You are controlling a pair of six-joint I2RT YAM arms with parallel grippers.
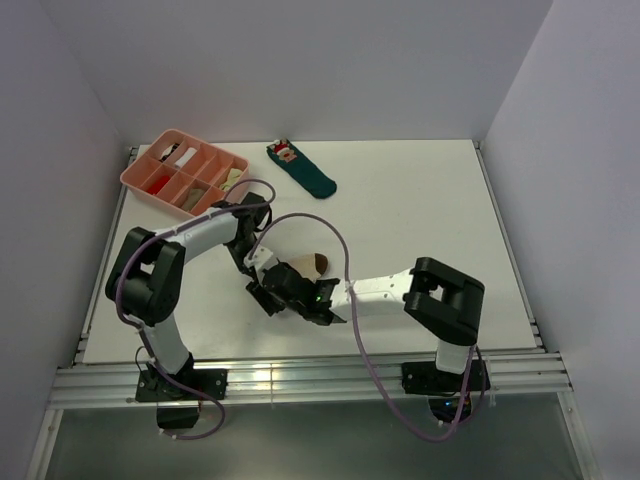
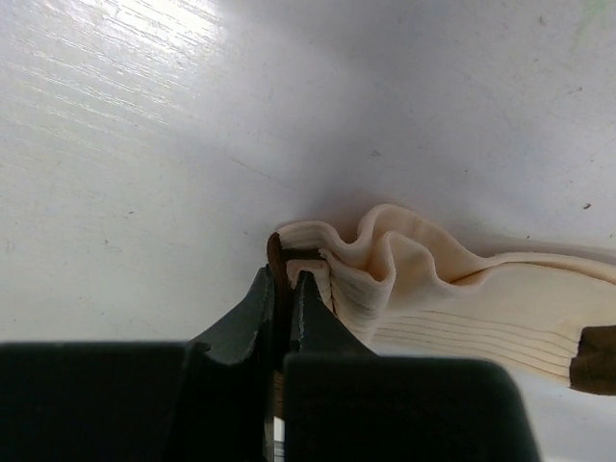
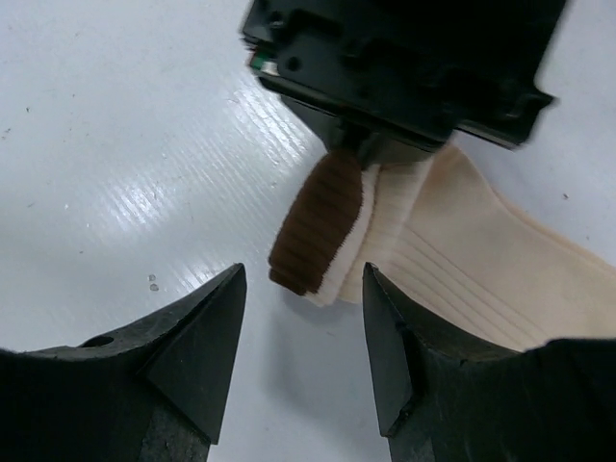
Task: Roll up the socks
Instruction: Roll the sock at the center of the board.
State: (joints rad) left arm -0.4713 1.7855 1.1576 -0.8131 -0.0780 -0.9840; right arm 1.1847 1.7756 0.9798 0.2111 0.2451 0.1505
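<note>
The sock (image 1: 303, 268), cream with a brown ribbed cuff (image 3: 318, 221), lies on the white bench (image 1: 420, 200) at the lower centre of the top view, between the two tools. In the left wrist view its fabric is bunched into soft upright folds at the centre of the frame, and the flatter ribbed part runs off to the right edge.

The left tool (image 2: 284, 287) is closed, pinching the sock's edge, with a thin brown strip caught between the jaws. In the right wrist view the cuff shows just below that tool at the upper centre, and the cream leg spreads to the lower right, passing behind one finger.

The right tool (image 3: 303, 274) is open and grips nothing. Its fingers stand apart at the bottom of the frame, and the cuff's end shows in the gap between them.

A teal sock (image 1: 303, 168) lies flat at the upper centre of the top view. A pink tray (image 1: 143, 172) with compartments sits at the upper left.
</note>
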